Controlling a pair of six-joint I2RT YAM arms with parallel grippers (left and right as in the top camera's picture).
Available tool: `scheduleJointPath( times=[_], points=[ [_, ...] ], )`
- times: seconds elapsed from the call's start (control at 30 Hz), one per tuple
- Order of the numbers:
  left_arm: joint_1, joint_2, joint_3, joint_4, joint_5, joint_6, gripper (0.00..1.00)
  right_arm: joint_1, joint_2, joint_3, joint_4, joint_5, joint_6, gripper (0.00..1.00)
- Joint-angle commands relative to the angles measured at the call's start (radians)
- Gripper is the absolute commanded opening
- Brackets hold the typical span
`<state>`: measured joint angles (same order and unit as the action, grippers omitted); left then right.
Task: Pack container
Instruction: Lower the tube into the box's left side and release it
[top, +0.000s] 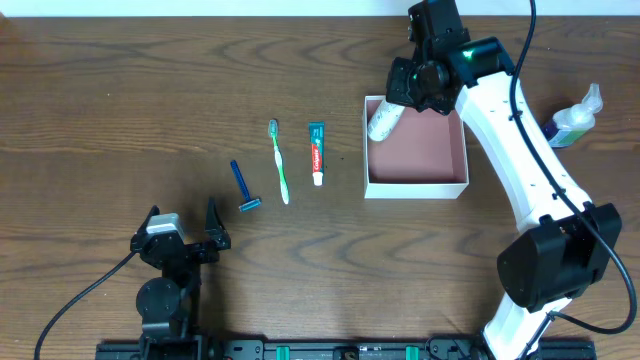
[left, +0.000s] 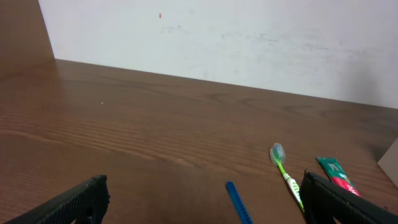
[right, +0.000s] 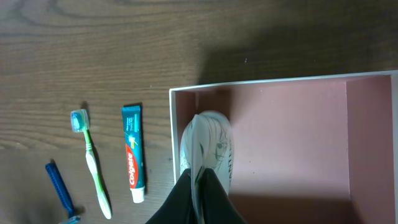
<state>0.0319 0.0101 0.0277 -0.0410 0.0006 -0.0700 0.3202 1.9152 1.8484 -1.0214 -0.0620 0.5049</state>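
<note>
R gripper (top: 402, 98) sits over the upper-left corner of the container (top: 428, 158), right of centre near the top of the overhead frame, pressed together on the end of a white tube (top: 382, 122). In the R wrist view the gripper (right: 200, 186) comes in from the bottom edge and pinches the tube (right: 206, 140) at its near end. The tube's body runs up-frame along the container's (right: 292, 149) left wall; touching or just beside it, can't tell. In overhead the tube's long axis is diagonal, upper right to lower left, low end down in the corner, so it prob. leans rather than lies flat. The thing this move turns on is thus right below the gripper and already inside the box. My read: the step is the let-go, w/ the tube best tipped toward frame-right, where the pink floor is bare across to the far wall, so there's room. Other items lie on the counter (top: 120, 80) left of the container: toothpaste (top: 317, 152) nearest, then toothbrush (top: 280, 160), then razor (top: 243, 187), long axes roughly up-down in frame, none touching. L gripper (top: 185, 235), lower left, is spread wide and holds nothing; it's nearer the razor, R arm nearer the toothpaste. A bottle (top: 572, 122) w/ blue liquid stands at the right edge. The counter is flat wood.
</note>
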Motion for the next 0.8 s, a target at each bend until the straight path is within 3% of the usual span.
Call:
scheduleJointPath(
  times=[0.0,0.37,0.77],
  points=[
    [0.005,-0.004,-0.024,-0.031,-0.011,0.014,0.98,0.008,-0.011,0.007,0.01,0.01,0.014,0.07],
    [0.005,-0.004,-0.024,-0.031,-0.011,0.014,0.98,0.008,-0.011,0.007,0.01,0.01,0.014,0.18],
    [0.005,-0.004,-0.024,-0.031,-0.011,0.014,0.98,0.008,-0.011,0.009,0.084,0.004,0.014,0.45]
  ],
)
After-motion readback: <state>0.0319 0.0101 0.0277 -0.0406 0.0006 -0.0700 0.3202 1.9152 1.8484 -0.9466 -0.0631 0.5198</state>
